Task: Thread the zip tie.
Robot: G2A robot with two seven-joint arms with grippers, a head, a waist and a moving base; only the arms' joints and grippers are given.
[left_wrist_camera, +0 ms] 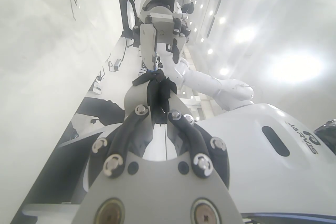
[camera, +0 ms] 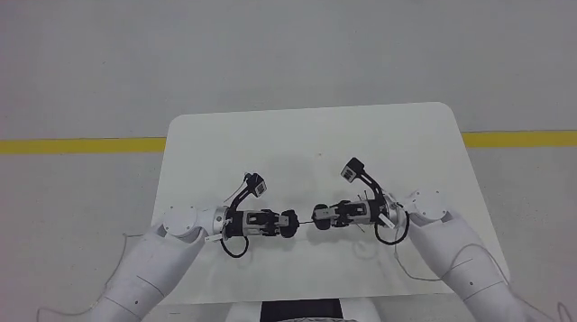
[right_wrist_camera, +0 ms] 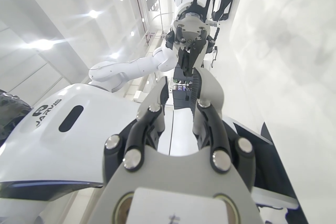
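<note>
Both arms are up off the desk [camera: 270, 142], pincers nose to nose over the side nearest the robot. The left pincer [camera: 289, 220] is clamped shut on the zip tie [camera: 305, 224], which pokes out of its tips as a thin dark line aimed straight at the right pincer [camera: 318, 216].

Holding it that way makes sense to me: pinch one end hard so the free part sticks out stiff like a needle, and keep it in the air so nothing drags on it. In the left wrist view there's a dark clump right at the tips. I can't tell whether that's the tie's head or just pad rubber.

The right pincer has its fingers [right_wrist_camera: 208, 88] apart with a clear gap between them. It sits just beside the tie's far end, lined up on the same axis. My guess is it's open so the strap can slide in and get caught. Whether the tip is already inside the gap or just short of it, I can't tell, it's too thin.

No loop shows, so I'd say the threading isn't done yet. The next move needs alignment more than force. One small sideways slip and the strap could bend past a finger.
</note>
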